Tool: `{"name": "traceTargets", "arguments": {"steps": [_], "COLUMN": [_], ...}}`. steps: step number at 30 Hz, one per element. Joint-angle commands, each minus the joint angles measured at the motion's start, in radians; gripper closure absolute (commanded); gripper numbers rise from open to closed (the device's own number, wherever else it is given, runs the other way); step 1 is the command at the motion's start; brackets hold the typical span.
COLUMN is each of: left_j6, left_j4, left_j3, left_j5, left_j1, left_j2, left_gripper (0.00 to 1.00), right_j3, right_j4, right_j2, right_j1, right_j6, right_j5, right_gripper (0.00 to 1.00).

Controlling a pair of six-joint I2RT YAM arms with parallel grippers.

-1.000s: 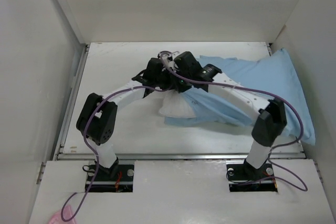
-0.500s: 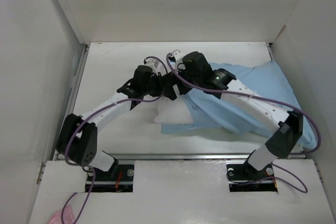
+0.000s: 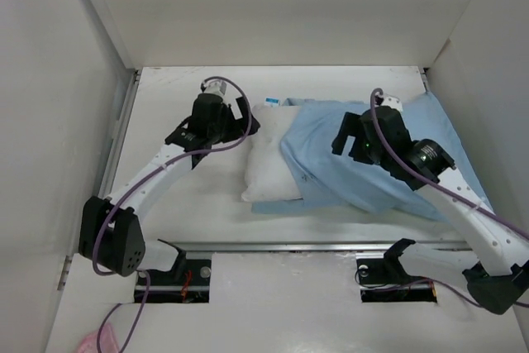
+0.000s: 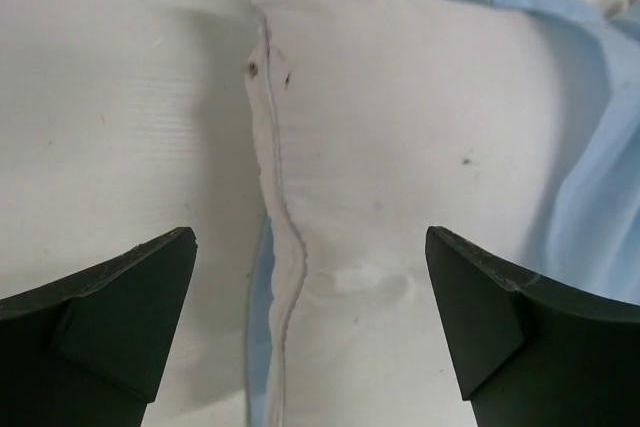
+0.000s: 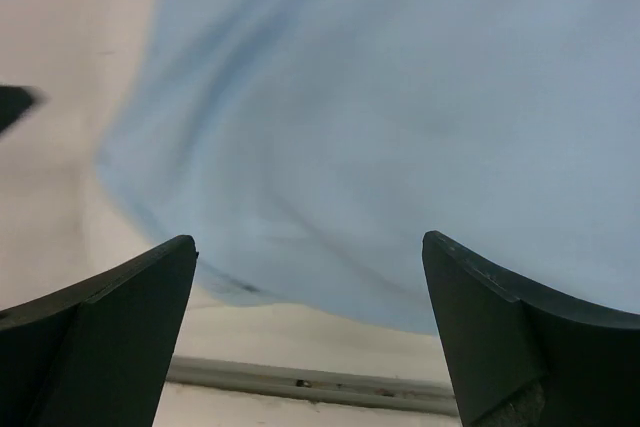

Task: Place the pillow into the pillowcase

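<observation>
**Condition at inspection.** The pillow lies near the middle of the counter, its long side running near to far, with its blue-and-white tag at the far end. Its left portion is bare. Its right portion is covered by the pillowcase, which spreads away to the right. In the left wrist view a thin strip of blue shows beneath the pillow's near-left edge. The pillow therefore appears to sit between the two layers of the mouth, part way in. Insertion is judged incomplete.

**Grippers.** The left gripper hangs over the pillow's left seam, fingers wide apart, with nothing between them. The right gripper hangs over the blue cloth, fingers equally spread, holding nothing.

**Step in hand, as judged.** A fresh grasp is needed to bring the mouth over the bare half.

**Recommendations:**
1. The right gripper should take the upper hem only, at the slanting edge that crosses the pillow. Pinching pillow cloth along with it would drag the cushion instead of sheathing it.
2. The left gripper should brace the bare seam, or nudge it rightward, while the hem is drawn left, so the pillow does not slide with the fabric.
3. Keep the lower layer flat under the pillow. If it bunches, a corner is likely to jam.
4. Work the far corner by the tag and the near corner in turn, not the middle alone
</observation>
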Motion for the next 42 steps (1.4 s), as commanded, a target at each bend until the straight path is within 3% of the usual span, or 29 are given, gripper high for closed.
{"name": "traceTargets", "arguments": {"steps": [1, 6, 9, 11, 14, 15, 18, 23, 28, 32, 35, 37, 38, 39, 40, 42], "left_j6": [0.009, 0.055, 0.074, 0.086, 0.086, 0.086, 0.067, 0.077, 0.113, 0.068, 0.046, -0.009, -0.038, -0.069, -0.106, -0.237], "left_j4": [0.047, 0.048, 0.02, 0.006, -0.008, 0.018, 0.076, 0.176, 0.146, 0.097, 0.014, -0.089, -0.124, -0.156, -0.228, -0.305], "left_j3": [0.124, 0.397, 0.478, 0.479, 0.428, 0.402, 0.266, -0.025, -0.182, -0.215, -0.176, -0.134, -0.123, -0.123, -0.113, -0.113], "left_j5": [-0.003, 0.074, 0.098, 0.098, 0.109, 0.13, 0.224, 0.302, 0.358, 0.28, 0.12, 0.042, -0.033, -0.071, -0.117, -0.269], "left_j1": [0.007, 0.007, 0.007, 0.007, 0.007, 0.007, -0.025, -0.146, -0.258, -0.334, -0.334, -0.334, -0.334, -0.321, -0.321, -0.288], "left_j2": [0.01, 0.237, 0.389, 0.465, 0.519, 0.519, 0.489, 0.277, -0.017, -0.163, -0.199, -0.211, -0.211, -0.244, -0.261, -0.31], "left_gripper": [0.0, 0.04, 0.34, 0.58, 0.83, 1.0, 1.0, 1.0, 1.0, 1.0, 1.0, 0.87, 0.73, 0.52, 0.03, 0.0], "right_j3": [-0.092, -0.158, -0.218, -0.229, -0.243, -0.243, -0.206, -0.125, -0.02, 0.096, 0.115, 0.115, 0.115, 0.115, 0.115, 0.104], "right_j4": [-0.166, -0.146, -0.068, 0.007, 0.18, 0.222, 0.335, 0.498, 0.575, 0.5, 0.429, 0.347, 0.314, 0.281, 0.247, 0.168], "right_j2": [-0.036, -0.061, -0.013, 0.014, 0.074, 0.093, 0.18, 0.315, 0.428, 0.472, 0.441, 0.372, 0.343, 0.314, 0.285, 0.203], "right_j1": [-0.083, -0.134, -0.162, -0.173, -0.173, -0.173, -0.173, -0.173, -0.154, -0.075, -0.075, -0.075, -0.062, -0.053, -0.017, 0.052], "right_j6": [0.214, 0.24, 0.25, 0.207, 0.117, 0.086, -0.015, -0.141, -0.374, -0.442, -0.386, -0.352, -0.33, -0.33, -0.33, -0.33], "right_j5": [0.115, 0.104, 0.104, 0.086, 0.046, 0.02, -0.014, -0.101, -0.198, -0.008, 0.067, 0.133, 0.144, 0.144, 0.159, 0.176], "right_gripper": [0.0, 0.0, 0.0, 0.0, 0.0, 0.0, 0.0, 0.0, 0.0, 0.0, 0.0, 0.0, 0.0, 0.0, 0.0, 0.0]}}
